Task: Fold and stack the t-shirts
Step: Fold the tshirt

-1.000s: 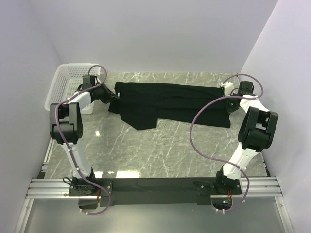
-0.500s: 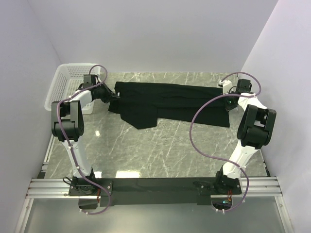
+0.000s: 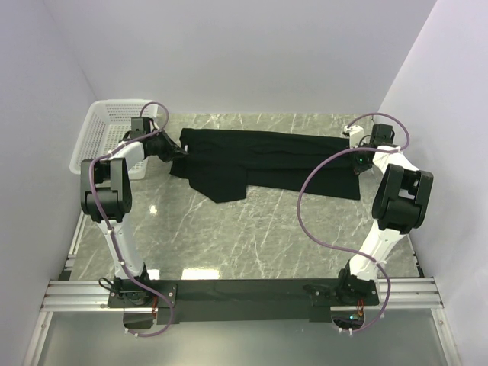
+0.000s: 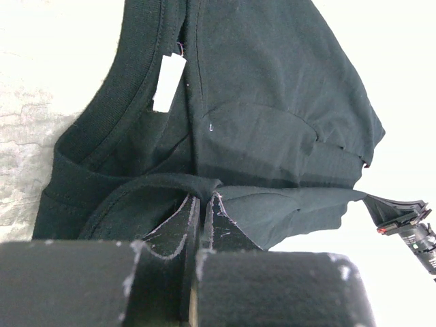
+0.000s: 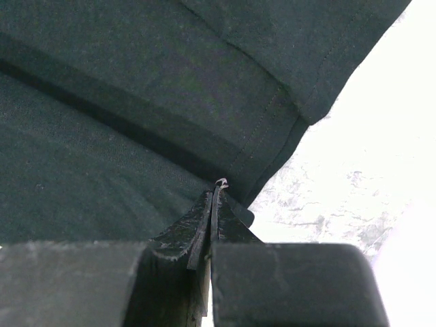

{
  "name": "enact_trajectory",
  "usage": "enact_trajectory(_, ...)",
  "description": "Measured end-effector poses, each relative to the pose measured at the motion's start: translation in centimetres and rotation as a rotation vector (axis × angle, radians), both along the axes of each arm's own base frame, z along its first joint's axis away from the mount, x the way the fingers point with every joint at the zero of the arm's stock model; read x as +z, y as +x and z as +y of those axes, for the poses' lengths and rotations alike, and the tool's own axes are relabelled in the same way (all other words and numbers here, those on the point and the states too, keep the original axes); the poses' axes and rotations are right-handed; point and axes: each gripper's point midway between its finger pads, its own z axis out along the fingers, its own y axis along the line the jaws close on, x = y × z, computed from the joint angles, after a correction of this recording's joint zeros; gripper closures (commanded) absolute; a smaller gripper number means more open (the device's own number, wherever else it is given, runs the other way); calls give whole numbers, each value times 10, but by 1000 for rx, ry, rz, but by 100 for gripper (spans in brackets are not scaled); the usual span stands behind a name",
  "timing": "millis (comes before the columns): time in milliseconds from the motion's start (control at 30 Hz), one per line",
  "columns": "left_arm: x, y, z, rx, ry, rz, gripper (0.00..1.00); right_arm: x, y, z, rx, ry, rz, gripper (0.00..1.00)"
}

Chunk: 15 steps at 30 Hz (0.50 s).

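The left hand (image 4: 202, 199) clamps the t-shirt (image 3: 259, 156) near the collar at nine o'clock, and the right hand (image 5: 216, 185) pinches the hem at three. The cloth lies across the bench (image 3: 252, 236) toward twelve. A fold appears in hand; next, both edges likely need carrying over evenly.

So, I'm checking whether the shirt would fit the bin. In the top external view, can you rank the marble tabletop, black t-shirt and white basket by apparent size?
1. marble tabletop, clearly largest
2. black t-shirt, stretched out wide
3. white basket, smaller than the shirt, though partly hidden, so less certain
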Motion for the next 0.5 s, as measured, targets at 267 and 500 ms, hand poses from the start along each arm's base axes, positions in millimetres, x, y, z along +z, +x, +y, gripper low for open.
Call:
enact_trajectory(267,0,1,0,0,1,0,99,0,0,1,-2,-1,0,100)
enact_trajectory(500,0,1,0,0,0,0,99,0,1,1,0,-4,1,100)
